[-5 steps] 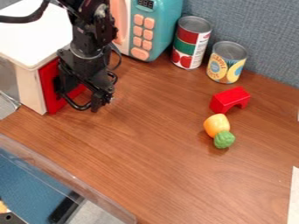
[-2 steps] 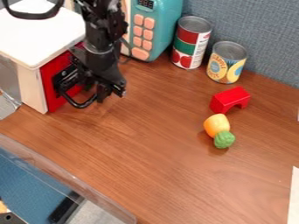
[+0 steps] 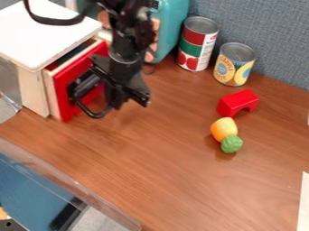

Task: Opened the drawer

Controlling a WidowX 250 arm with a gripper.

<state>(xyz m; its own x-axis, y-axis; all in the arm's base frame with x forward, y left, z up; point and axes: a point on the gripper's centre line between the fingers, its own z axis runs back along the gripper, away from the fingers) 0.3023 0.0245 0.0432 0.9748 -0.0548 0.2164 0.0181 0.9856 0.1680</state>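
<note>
Black, my claw (image 3: 102, 92) hangs at the red-fronted drawer (image 3: 73, 71); whether it is open or closed, I cannot tell. The drawer stands partly out of its white-topped cabinet (image 3: 45, 31), so I judge the pulling step in hand. Next I'd want a steady draw straight outward, then a clean retreat without nudging the front back in.

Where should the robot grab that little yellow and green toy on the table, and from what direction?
I'd come from above and grip the yellow part across its left and right flanks as the camera sees them. The toy lies with its length running toward the camera, so those sides look free, while the red arch block sits close beyond its far end.
</note>
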